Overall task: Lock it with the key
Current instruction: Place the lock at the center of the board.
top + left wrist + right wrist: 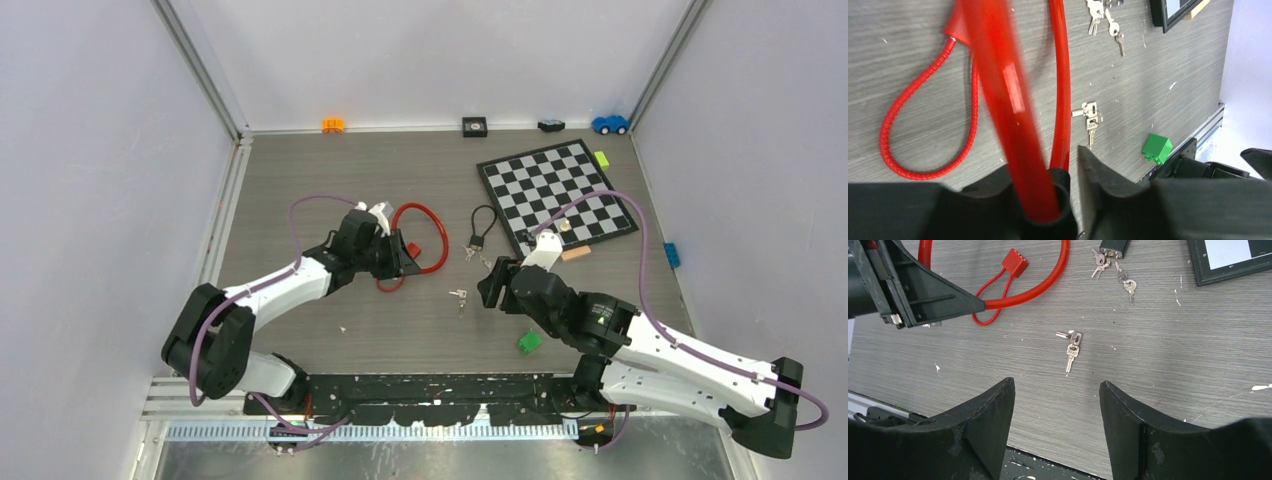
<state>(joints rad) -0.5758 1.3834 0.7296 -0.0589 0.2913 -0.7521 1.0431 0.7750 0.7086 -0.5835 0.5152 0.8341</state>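
Left wrist: blurry, cropped red cable (1012, 110)

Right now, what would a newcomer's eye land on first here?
The red cable lock, left of centre, stands out most, gripped by the left gripper. A black-and-white checkerboard lies far right, and a small pair of keys sits mid-table just ahead of the open right gripper.

- Left arm (285, 285) and right arm (670, 355): white shells, black joints and bases.
- A purple cable (640, 235) loops along each arm.
- Left hand (1048, 172) and right hand (1057, 390): matte black, wedge-shaped fingers, scuffed edges.
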